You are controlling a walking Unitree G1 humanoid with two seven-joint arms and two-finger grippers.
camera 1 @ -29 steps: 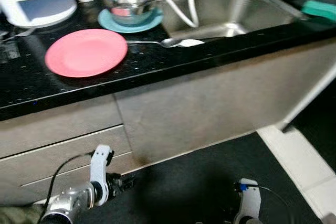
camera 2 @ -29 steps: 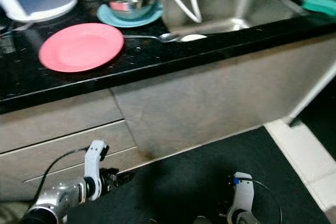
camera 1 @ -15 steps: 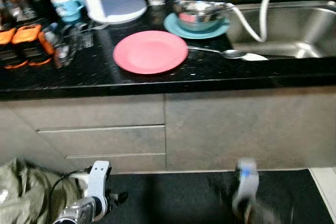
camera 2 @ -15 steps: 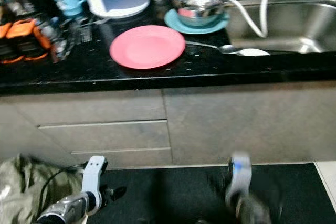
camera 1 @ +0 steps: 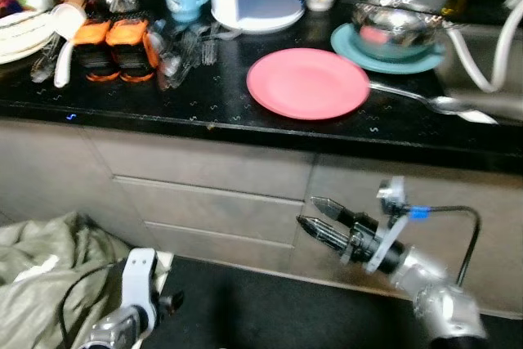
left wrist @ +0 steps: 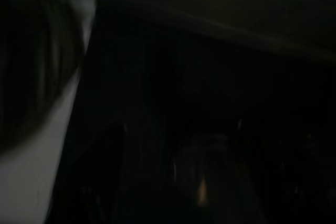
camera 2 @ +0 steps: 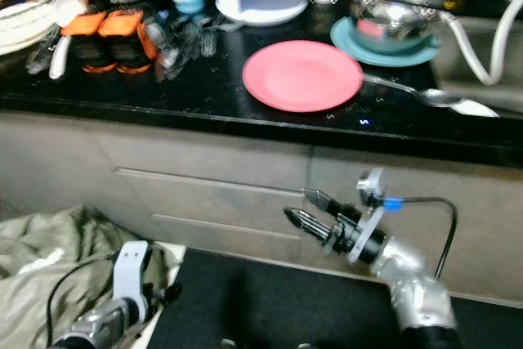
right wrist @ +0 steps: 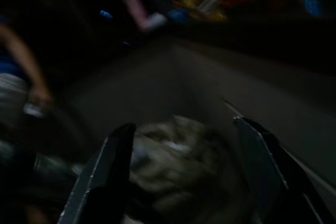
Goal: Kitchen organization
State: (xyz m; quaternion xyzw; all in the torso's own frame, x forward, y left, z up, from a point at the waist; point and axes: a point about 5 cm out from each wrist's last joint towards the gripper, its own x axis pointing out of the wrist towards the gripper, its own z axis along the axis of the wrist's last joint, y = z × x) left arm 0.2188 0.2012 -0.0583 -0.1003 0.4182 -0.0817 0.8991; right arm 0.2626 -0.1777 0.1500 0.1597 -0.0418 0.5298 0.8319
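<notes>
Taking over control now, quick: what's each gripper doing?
Left gripper: hanging low by the floor, fingers can't be told.
Right gripper: open, empty, raised before the cabinet.

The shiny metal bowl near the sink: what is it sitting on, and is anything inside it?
The metal bowl sits on a teal plate, whose rim shows around it. Something pinkish shows at the bowl's side, perhaps a reflection; its inside is hidden from this angle.

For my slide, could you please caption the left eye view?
Right gripper raised open before the cabinet; pink plate on the black counter.
</notes>
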